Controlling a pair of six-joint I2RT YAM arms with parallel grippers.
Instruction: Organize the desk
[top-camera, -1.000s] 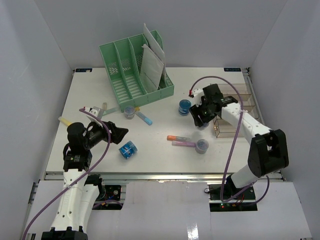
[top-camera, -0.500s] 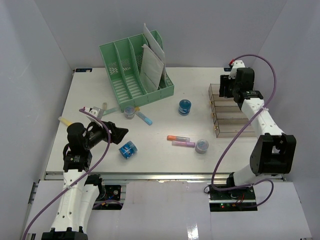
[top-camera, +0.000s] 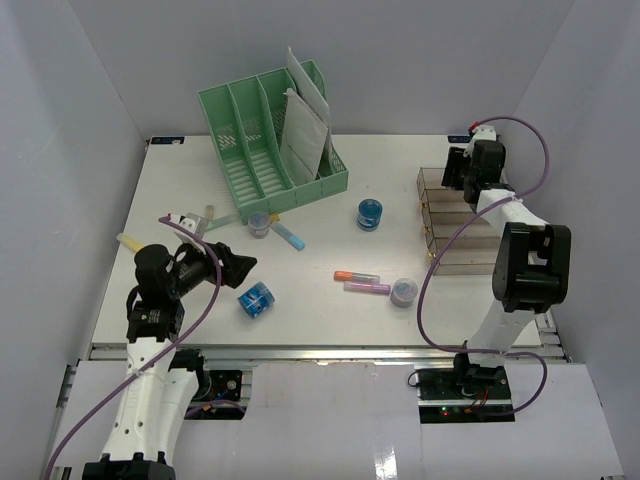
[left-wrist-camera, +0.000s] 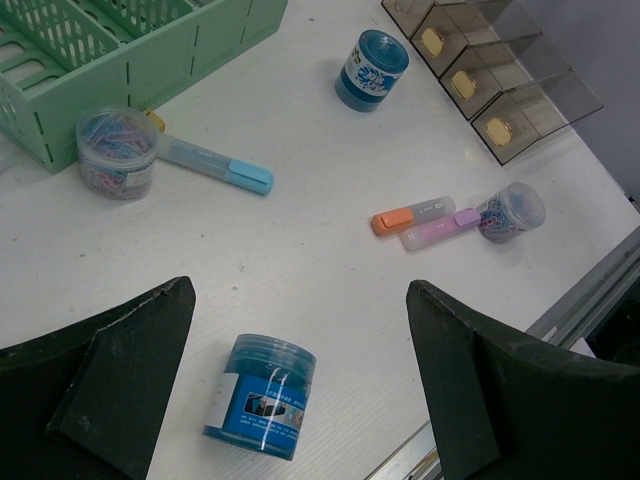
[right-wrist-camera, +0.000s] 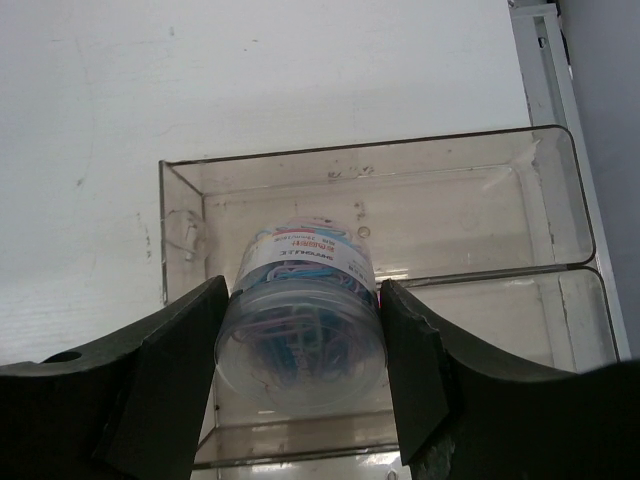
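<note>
White walls are enclosing the desk (top-camera: 320, 315), a white tabletop that is reaching from the arm bases to the back wall.

Right gripper (right-wrist-camera: 300, 350): its fingers (right-wrist-camera: 150, 390) are pressing on both sides of a clear jar of paper clips (right-wrist-camera: 300, 310). They are clamping it over the farthest compartment of the clear compartment tray (right-wrist-camera: 560, 180) at the desk's right side. Whether the jar is touching the tray floor cannot be told.

Left gripper (left-wrist-camera: 298, 290): its fingers (left-wrist-camera: 110, 380) are standing wide apart and holding nothing. They are hovering above a blue jar (left-wrist-camera: 260, 397) that is lying on its side near the front rail.

Beyond it, an orange-capped marker (left-wrist-camera: 412, 214) and a pink highlighter (left-wrist-camera: 437, 228) are lying side by side, with a second clip jar (left-wrist-camera: 510, 210) just at the highlighter's end. A blue tub (left-wrist-camera: 370, 70) is standing upright mid-desk. A third clip jar (left-wrist-camera: 117, 152) and a blue-capped marker (left-wrist-camera: 215, 165) are sitting just beside the green file rack (top-camera: 270, 140), which is holding papers (top-camera: 303, 125) in its right slot.

Open tabletop is lying between rack and tray, and along the front edge at the right.
</note>
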